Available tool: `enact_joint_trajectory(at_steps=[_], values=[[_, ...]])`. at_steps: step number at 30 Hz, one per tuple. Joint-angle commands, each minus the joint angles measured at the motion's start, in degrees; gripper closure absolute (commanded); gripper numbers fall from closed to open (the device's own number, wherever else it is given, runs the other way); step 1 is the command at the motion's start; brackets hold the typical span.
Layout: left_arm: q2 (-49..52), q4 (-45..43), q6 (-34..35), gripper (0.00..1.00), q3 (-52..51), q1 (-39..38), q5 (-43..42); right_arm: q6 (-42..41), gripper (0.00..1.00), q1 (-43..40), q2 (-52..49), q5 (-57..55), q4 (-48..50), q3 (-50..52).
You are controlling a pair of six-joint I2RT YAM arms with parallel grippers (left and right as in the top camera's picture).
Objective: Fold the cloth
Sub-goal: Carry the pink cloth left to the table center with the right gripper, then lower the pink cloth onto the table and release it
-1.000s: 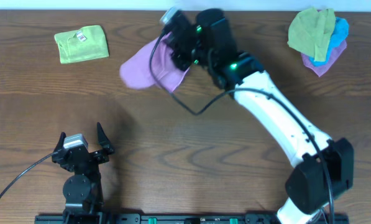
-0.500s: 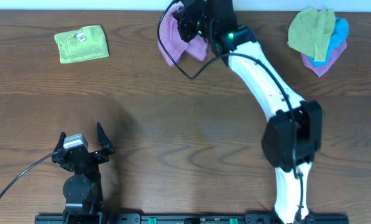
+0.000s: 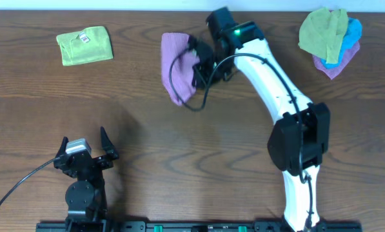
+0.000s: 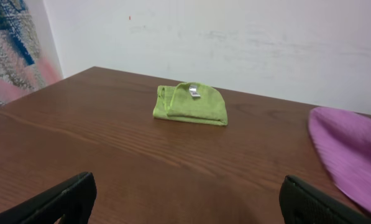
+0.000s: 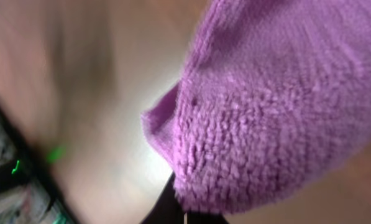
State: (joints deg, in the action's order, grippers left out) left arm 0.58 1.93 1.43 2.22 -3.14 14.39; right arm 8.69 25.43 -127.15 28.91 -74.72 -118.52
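Right gripper (image 3: 200, 64) is reaching across the far side of the table (image 3: 198, 148) and is pinching the purple cloth (image 3: 175, 64) by its right-hand edge, jaws closed on the fabric as far as I can make out from here. Its white arm is stretching up from the near right corner and bending left over the wood. The cloth is hanging as a long strip running toward and away from me, mostly up off the table, with the gripped side bunching up against the fingers. A black cable (image 3: 182, 103) is looping from the wrist over the cloth's lower end. Up close in the right wrist view, the fuzzy purple pile (image 5: 284, 106) is filling most of the picture, and one dark finger (image 5: 166, 210) is just peeking out beneath its lower edge.

Left gripper (image 3: 86, 154) is sitting low at the near left, well apart from the cloth, its two fingers spreading wide with nothing between them (image 4: 186, 186). Its camera is looking across bare wood toward a folded green cloth (image 4: 191, 104), which is resting flat near the far left corner (image 3: 84, 45); the purple cloth is showing at that view's right edge (image 4: 350, 155). A loose pile of green, blue and purple cloths (image 3: 327, 35) is sitting at the far right corner.
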Motion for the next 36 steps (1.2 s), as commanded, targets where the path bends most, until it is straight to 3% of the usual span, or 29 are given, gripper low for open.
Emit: enact_joint_trajectory(at_steps=[1, 6, 13, 15, 19, 27, 36], values=[[-0.37, 0.96, -0.81, 0.05, -1.97, 0.22, 0.70, 6.62, 0.16, 3.63, -0.59, 0.96, -6.27, -0.81], [-0.37, 0.96, -0.81, 0.05, -1.97, 0.22, 0.70, 8.22, 0.07, 5.64, -0.59, -11.34, -10.93, -0.83], [-0.37, 0.96, -0.81, 0.05, -1.97, 0.22, 0.70, 1.22, 0.10, 3.06, -0.59, -19.74, -0.11, -0.81], [-0.37, 0.96, -0.81, 0.05, -1.97, 0.22, 0.70, 1.11, 0.14, 1.64, -0.59, -19.69, 5.29, -0.79], [-0.37, 0.96, -0.81, 0.05, -1.97, 0.22, 0.70, 1.20, 0.09, -0.92, -1.57, -19.69, 14.99, -0.79], [-0.37, 0.96, -0.81, 0.04, -1.97, 0.22, 0.70, -2.03, 0.23, -6.69, -7.72, -8.26, 26.77, -0.79], [-0.37, 0.96, -0.81, 0.05, -1.97, 0.22, 0.70, -8.55, 0.26, -9.99, -12.26, -2.40, 36.79, -0.79]])
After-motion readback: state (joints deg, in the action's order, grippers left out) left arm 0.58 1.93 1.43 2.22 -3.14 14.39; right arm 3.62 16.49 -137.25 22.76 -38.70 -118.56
